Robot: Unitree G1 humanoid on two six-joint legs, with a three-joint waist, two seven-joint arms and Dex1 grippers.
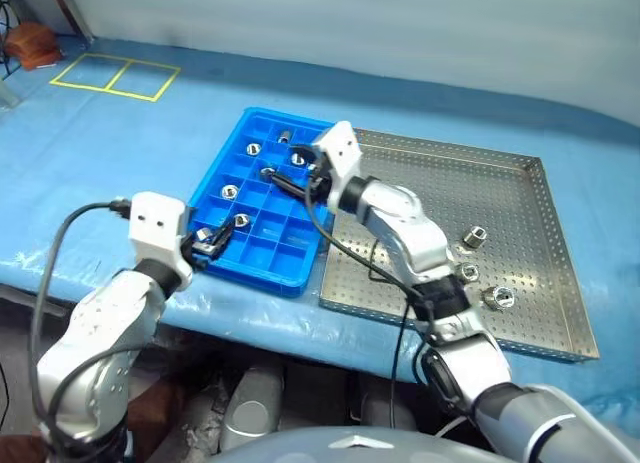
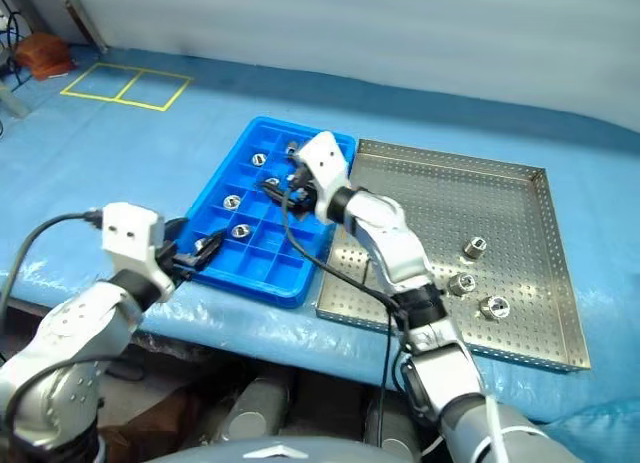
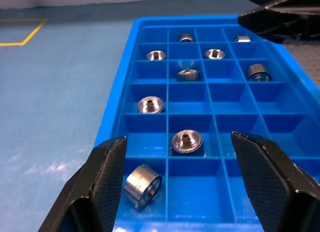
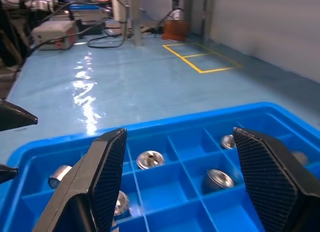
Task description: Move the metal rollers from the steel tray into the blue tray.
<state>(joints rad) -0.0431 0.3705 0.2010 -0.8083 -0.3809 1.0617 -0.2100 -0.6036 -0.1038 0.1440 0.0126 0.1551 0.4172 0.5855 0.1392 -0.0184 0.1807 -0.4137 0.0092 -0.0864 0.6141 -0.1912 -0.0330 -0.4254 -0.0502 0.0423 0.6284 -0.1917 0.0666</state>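
Blue sheeting covers the table, and both tools hang over the blue tray (image 1: 262,268), the left tool (image 1: 212,241) and right tool (image 1: 290,175) each with jaws apart and empty. Several rollers (image 3: 187,141) sit in its cells; three more (image 1: 476,235) wait in the steel tray (image 1: 530,198). Looks like a drop-off step; next, the right tool should swing back for another.

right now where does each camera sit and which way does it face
Head views: look forward and down at the blue tray beside the steel tray; both arms show.
Left wrist view: looks along the open left pincer over the blue tray's metal rollers.
Right wrist view: looks along the open right pincer across the blue tray to the table top.
All share the blue tray.
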